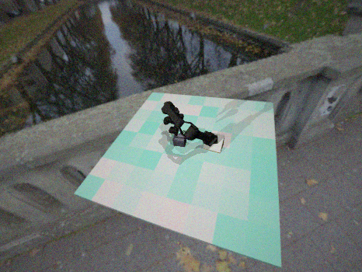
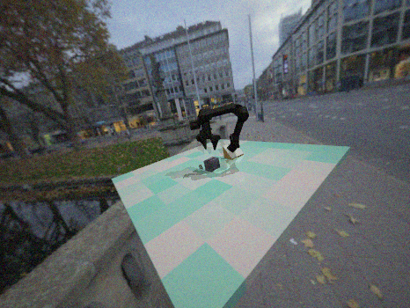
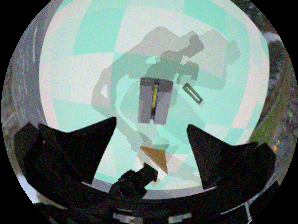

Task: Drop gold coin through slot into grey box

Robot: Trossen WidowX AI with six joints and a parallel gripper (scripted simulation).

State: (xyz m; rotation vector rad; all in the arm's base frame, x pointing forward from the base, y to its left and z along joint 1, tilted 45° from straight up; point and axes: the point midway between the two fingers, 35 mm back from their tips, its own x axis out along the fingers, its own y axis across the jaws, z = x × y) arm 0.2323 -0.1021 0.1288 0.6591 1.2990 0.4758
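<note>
In the wrist view, the black pincer [image 1: 171,125] [image 2: 209,149] [image 3: 152,124] is nearest, its two pointed fingers spread wide to either side of the picture; it is released, with nothing between them. Beyond and below them, apart from the fingers, sits the grey box [image 1: 179,141] [image 2: 212,165] [image 3: 146,107], upright, with a narrow dark slot running along its lid. The gold coin [image 3: 154,97] lies in line with that slot, seen edge-on as a slim, straight, yellow strip, duller toward its ends, its round face hidden; how deep it sits cannot be told. Near the box, set at a slant to it, is the shallow dark-green holder [image 2: 201,166] [image 3: 189,96], a small elongated frame with a pale middle and no coin in it. On the box's other side, the black arm [image 1: 194,133] [image 2: 222,111] [image 3: 135,181] stands on a white base block [image 1: 220,147] [image 2: 227,154] [image 3: 156,159] with a tan side. All this rests on the bench [image 1: 229,190] [image 2: 211,220] [image 3: 90,75], patched in mint, pale grey-green and pinkish white and crossed by grey shadows. Farther off, the exterior view shows grass, a tree, a street and tall buildings.
</note>
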